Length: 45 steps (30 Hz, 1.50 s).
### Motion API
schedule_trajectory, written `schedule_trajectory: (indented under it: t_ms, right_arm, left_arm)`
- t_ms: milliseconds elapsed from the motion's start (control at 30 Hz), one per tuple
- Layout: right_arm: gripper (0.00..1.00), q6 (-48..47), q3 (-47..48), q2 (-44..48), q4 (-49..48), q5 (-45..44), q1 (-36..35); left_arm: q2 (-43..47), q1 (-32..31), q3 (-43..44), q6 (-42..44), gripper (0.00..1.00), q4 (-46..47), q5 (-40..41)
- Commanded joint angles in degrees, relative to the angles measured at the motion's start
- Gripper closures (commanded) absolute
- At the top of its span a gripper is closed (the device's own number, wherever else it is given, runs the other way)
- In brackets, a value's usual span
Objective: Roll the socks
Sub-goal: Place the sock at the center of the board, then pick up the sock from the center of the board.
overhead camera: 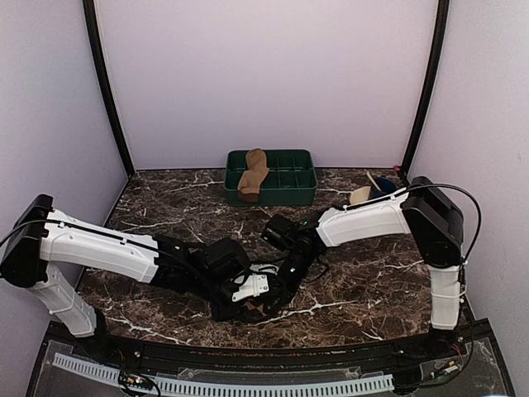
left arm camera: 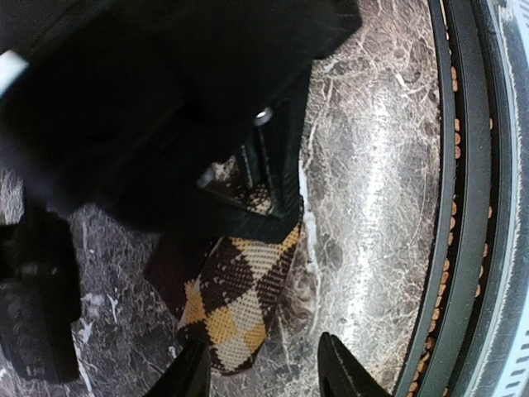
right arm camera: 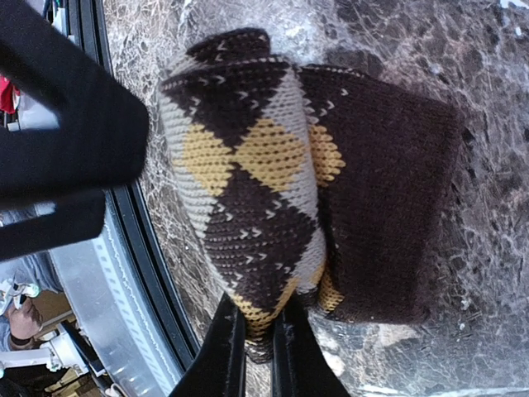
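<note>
The argyle sock, dark brown with tan and cream diamonds, lies folded over on the marble table near its front edge. My right gripper is shut on the sock's near edge, with a pinch of fabric between its fingers. In the left wrist view the same sock runs from under the black right gripper towards my left gripper. The left gripper is open, and the sock's end lies between its fingers, close to the left one. The plain tan sock rests in the green tray at the back.
The table's black front rail runs close beside the sock. A tan and blue object lies at the back right, behind the right arm. Both arms meet over the front middle of the table. Walls close the sides and back.
</note>
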<state>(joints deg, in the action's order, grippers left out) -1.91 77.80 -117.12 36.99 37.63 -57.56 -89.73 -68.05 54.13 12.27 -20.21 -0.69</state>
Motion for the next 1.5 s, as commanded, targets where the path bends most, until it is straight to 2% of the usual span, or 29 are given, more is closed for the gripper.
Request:
schedule_trajectory:
  t_ms: [0,433,767,867,1067,1200,1333,1467]
  right_arm:
    - [1.0,-1.3,1.4,-1.7,3.4,2.5,0.2]
    - [1.0,-3.7,3.9,-3.7,7.5,5.4,1.8]
    - [1.0,-4.9,7.1,-5.8,10.0,7.4,2.3]
    - [1.0,-4.9,7.3,-6.2,10.2,8.2,2.5]
    - [1.0,-4.6,7.0,-6.3,9.8,9.4,2.9]
    - [0.98,-4.0,6.5,-6.2,9.0,9.9,3.1]
    - [0.87,-2.6,4.9,-5.5,7.1,10.7,3.9]
    - [0.8,-1.2,2.1,-4.3,3.7,12.1,5.4]
  left_arm:
    - [-1.8,-1.1,2.0,3.4,0.52,-0.7,2.8]
    - [-6.6,-2.3,3.5,7.0,0.52,1.2,5.0]
    - [-9.2,-3.4,3.3,7.6,0.57,2.0,4.3]
    - [-10.1,-3.8,3.4,7.7,0.61,2.0,4.5]
    - [-12.3,-4.0,4.2,7.6,0.8,1.6,4.1]
    - [-13.3,-4.0,4.5,7.5,0.99,1.2,3.0]
    - [-13.7,-4.0,4.6,7.7,1.0,0.5,2.1]
    - [-14.7,-4.0,5.6,7.8,1.0,-1.2,-0.1]
